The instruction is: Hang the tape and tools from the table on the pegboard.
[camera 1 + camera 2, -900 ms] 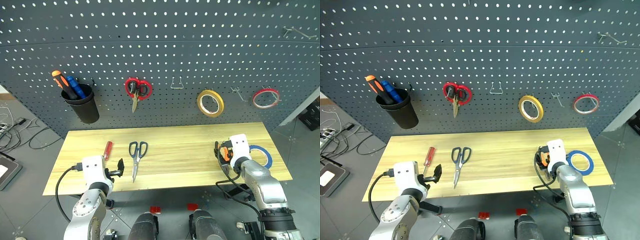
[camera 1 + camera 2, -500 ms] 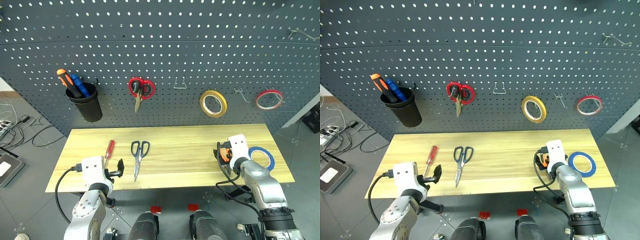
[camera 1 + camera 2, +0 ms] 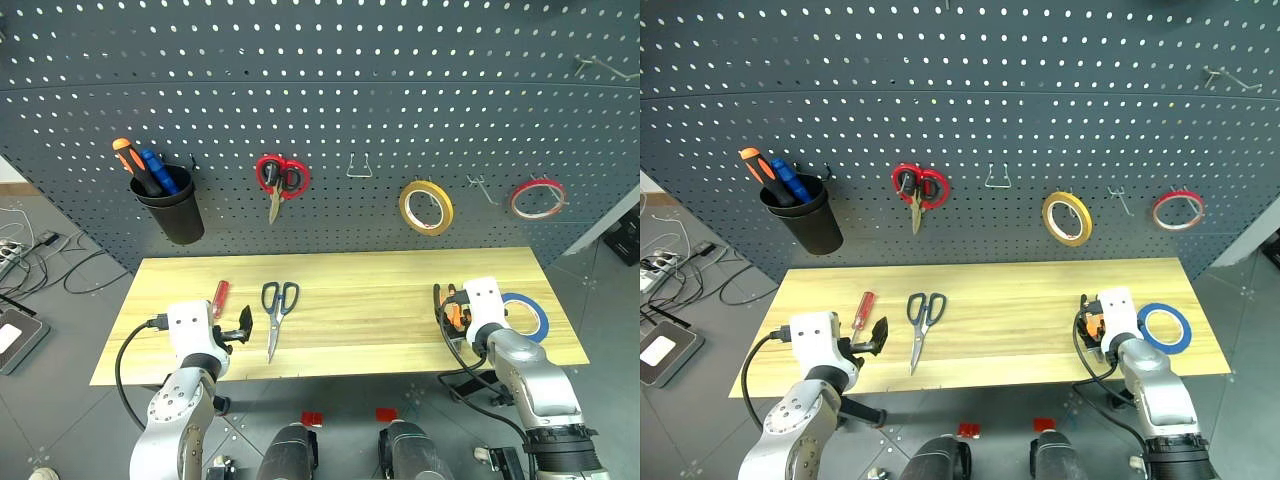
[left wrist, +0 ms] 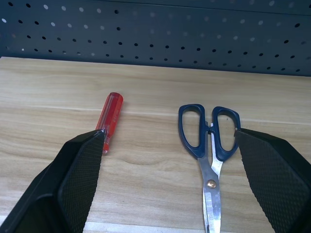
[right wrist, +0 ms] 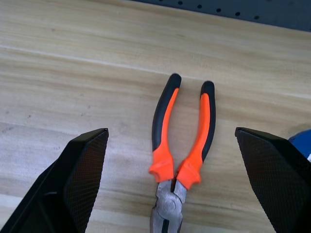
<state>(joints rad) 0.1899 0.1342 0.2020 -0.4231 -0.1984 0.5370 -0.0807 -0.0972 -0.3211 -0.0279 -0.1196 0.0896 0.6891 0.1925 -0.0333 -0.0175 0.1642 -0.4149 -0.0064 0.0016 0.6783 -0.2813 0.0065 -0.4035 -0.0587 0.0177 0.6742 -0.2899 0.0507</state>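
On the table (image 3: pixel 350 290), the orange-handled pliers (image 5: pixel 181 141) lie between the wide-open right gripper's (image 5: pixel 180 194) fingers; the blue-handled scissors (image 4: pixel 209 145) and red screwdriver (image 4: pixel 110 114) lie ahead of the empty, wide-open left gripper (image 4: pixel 170 189).

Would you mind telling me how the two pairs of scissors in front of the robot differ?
The red-handled scissors hang from a hook on the pegboard; the dark blue-handled scissors lie flat on the table. The hanging pair's blades look shorter and point down; the lying pair's longer blades point towards the robot. Both pairs are closed.
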